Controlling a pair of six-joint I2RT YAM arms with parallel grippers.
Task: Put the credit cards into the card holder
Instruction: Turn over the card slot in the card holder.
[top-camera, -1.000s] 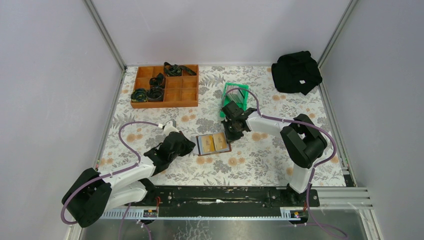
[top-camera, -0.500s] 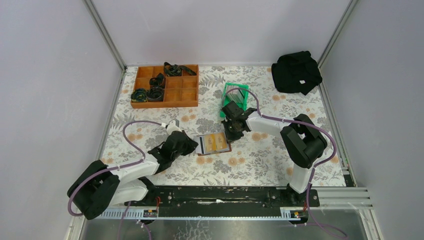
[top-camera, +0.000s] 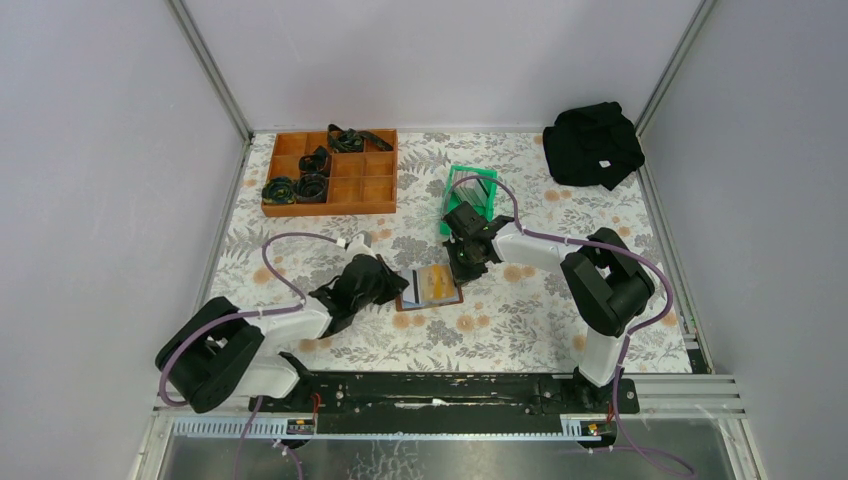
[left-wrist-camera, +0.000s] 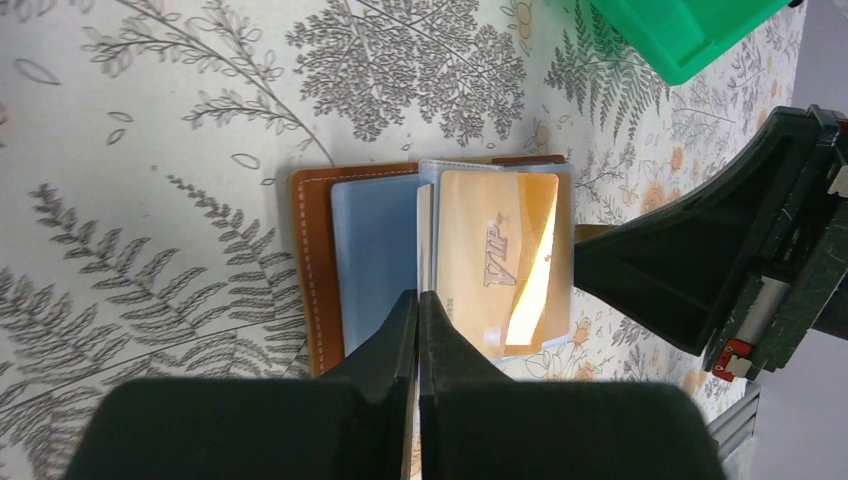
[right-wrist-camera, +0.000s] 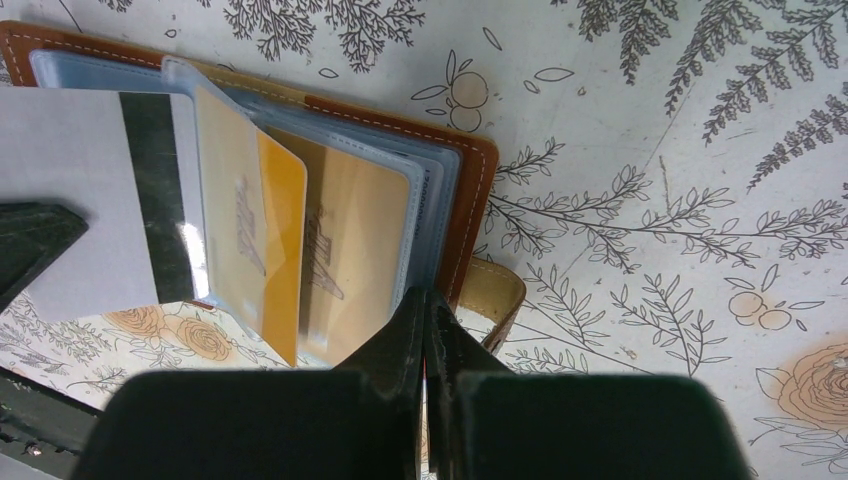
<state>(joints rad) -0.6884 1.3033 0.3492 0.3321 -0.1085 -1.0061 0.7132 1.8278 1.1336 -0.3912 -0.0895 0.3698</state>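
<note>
The brown leather card holder lies open on the floral table, with yellow-orange cards in its clear sleeves. It also shows in the left wrist view. My left gripper is shut on a grey credit card with a black stripe. It holds the card's far end at the holder's open sleeves. In the left wrist view that card shows edge-on. My right gripper is shut, with its tips on the holder's right edge beside the snap tab.
A green plastic bin stands just behind the right gripper. A wooden compartment tray with black items sits at the back left. A black cloth lies at the back right.
My left arm has moved right, bringing the grey card up to the card holder. The right gripper has stayed in place on the holder.
</note>
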